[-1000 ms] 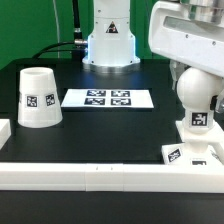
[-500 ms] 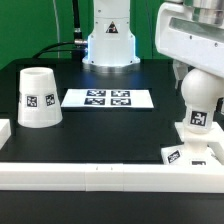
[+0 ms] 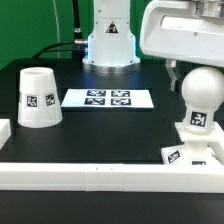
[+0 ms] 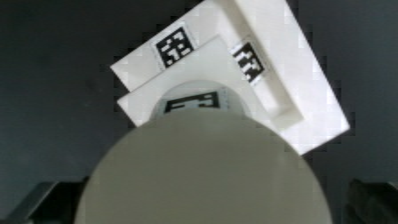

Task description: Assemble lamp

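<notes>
On my screen the arm [image 3: 108, 30] rises from its white pedestal [image 3: 108, 50] at the back of the scene, in the middle of the exterior view, and its upper links run out of frame. It comes back into sight at the exterior view's right, where the bulky white wrist [image 3: 186, 30] fills the upper corner and faces straight down. Of the fingers [image 3: 172, 71], I can make out only one there, a pale grey stub hanging under the wrist's left side in that view. The wrist view shows the gripper [image 4: 205, 205] looking downward, both dark tips spread wide apart, jaws parted.
</notes>
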